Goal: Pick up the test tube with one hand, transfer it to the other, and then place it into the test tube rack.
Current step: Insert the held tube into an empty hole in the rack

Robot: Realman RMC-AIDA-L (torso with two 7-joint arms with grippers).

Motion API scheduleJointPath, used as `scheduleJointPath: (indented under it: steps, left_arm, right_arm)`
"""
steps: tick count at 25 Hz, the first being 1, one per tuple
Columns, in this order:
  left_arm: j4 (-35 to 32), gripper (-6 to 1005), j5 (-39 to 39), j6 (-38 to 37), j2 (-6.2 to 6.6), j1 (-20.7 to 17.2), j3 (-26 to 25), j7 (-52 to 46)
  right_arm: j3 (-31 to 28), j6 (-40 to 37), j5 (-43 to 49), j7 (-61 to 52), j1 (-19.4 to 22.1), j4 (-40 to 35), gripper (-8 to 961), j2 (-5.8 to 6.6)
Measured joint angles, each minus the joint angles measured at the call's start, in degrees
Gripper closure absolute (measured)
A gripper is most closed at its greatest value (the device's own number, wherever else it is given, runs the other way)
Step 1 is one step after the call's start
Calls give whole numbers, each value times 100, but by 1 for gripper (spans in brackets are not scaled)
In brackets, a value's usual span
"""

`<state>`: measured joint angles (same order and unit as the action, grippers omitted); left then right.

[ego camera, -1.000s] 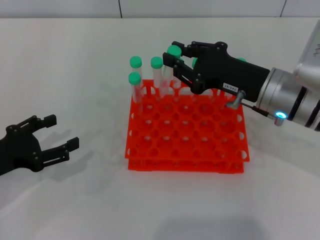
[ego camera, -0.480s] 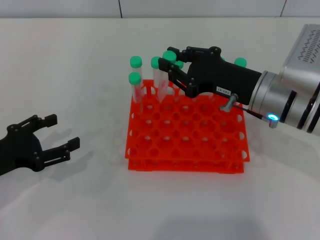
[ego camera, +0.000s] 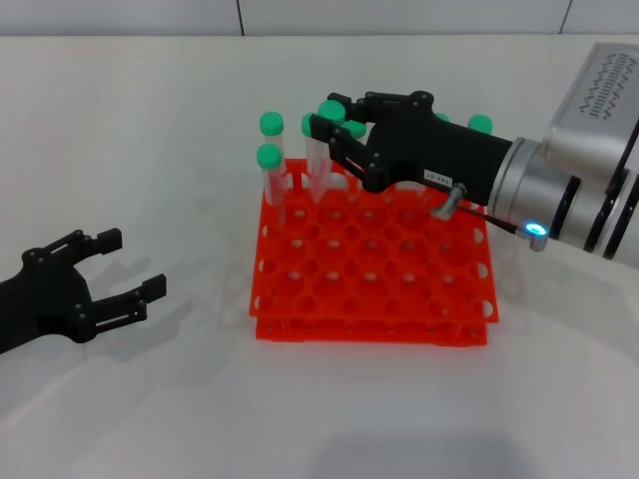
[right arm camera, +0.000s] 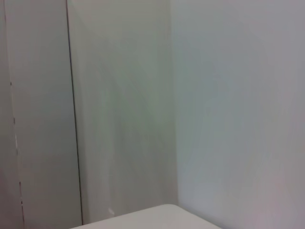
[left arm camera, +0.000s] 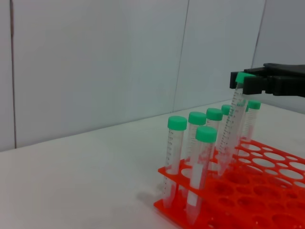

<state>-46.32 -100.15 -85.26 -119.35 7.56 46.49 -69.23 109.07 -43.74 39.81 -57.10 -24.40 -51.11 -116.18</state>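
- Bright orange-red square plastic test tube rack [ego camera: 374, 269]: mid-worktop, several capped tubes standing along its far edge.
- Labelled black right gripper [ego camera: 327, 122]: pinching the slim clear green-capped test tube [left arm camera: 232, 129], tip entering a far-row hole; release remains.
- Unlabelled black left gripper [ego camera: 125, 271]: spread, empty, near the worktop's left edge.

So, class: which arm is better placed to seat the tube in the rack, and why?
Right. The right gripper holds the test tube by its cap over the test tube rack; the left gripper hangs open above the table, off to the side.

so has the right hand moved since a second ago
Yes. In the head view the right hand, shut on the test tube, has shifted to the robot's left along the back row of the test tube rack.
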Motion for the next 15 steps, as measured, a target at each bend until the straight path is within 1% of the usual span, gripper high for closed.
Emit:
scheduleJointPath:
  steps: [5, 15]
  left_arm:
    - [27, 133, 0, 0, 0, 0, 0, 3]
    - [63, 132, 5, 0, -1, 0, 0, 68]
  right_arm:
    - [75, 32, 0, -3, -74, -5, 561, 0]
    - [263, 337, -7, -57, -290, 86, 552, 0]
